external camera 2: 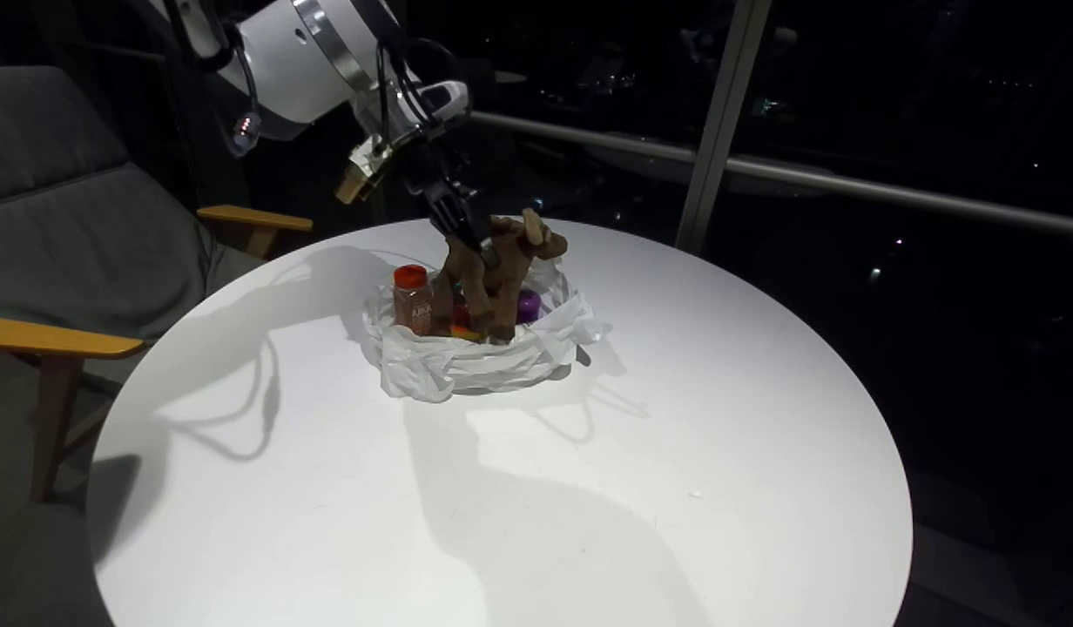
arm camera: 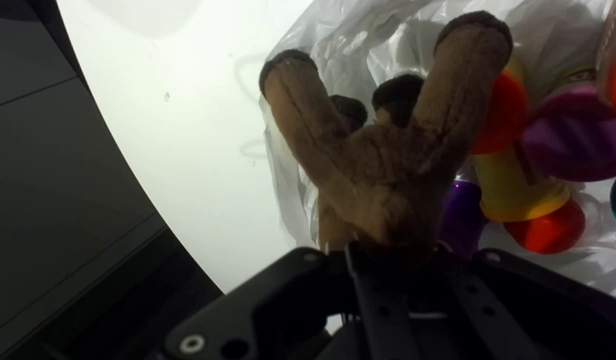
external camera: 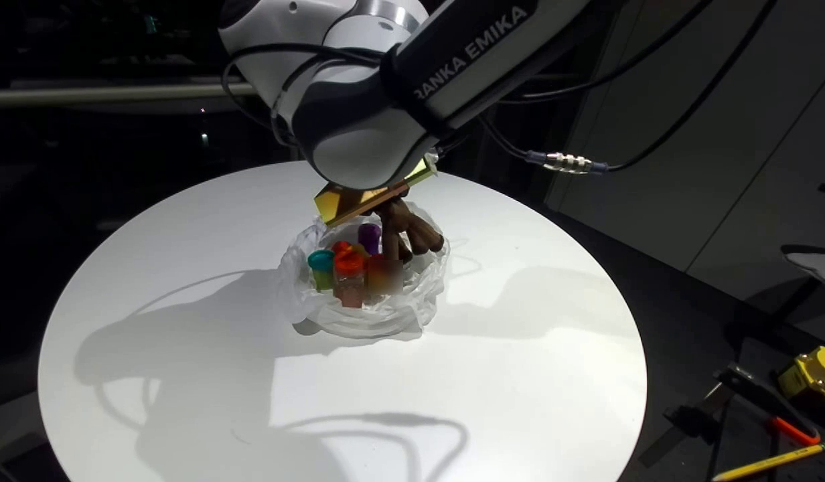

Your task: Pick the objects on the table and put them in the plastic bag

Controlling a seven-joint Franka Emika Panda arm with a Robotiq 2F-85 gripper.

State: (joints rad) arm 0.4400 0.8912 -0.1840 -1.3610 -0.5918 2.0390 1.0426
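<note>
My gripper (external camera 2: pixel 488 252) is shut on the brown plush animal (external camera 2: pixel 502 283), above the plastic bag (external camera 2: pixel 493 370). The plush's legs hang within the whitish bag's rim; whether they rest on what lies below, I cannot tell. In the wrist view the plush (arm camera: pixel 388 160) covers the fingertips. Inside the bag stand a brownish bottle with an orange-red lid (external camera 2: pixel 412 303), a teal-lidded cup (external camera: pixel 321 261) and a purple piece (external camera: pixel 369 237). The wrist view also shows a yellow cup (arm camera: pixel 518 185) and a red piece (arm camera: pixel 548 230) in there. An exterior view has the gripper hidden behind the arm.
Beneath the bag is the round white table (external camera: pixel 486 402), crossed by the arm's shadow. A grey chair with wooden armrests (external camera 2: pixel 253 218) stands close to the table's edge. Off the table lie a yellow tape measure (external camera: pixel 814 375) and a pencil (external camera: pixel 771 463).
</note>
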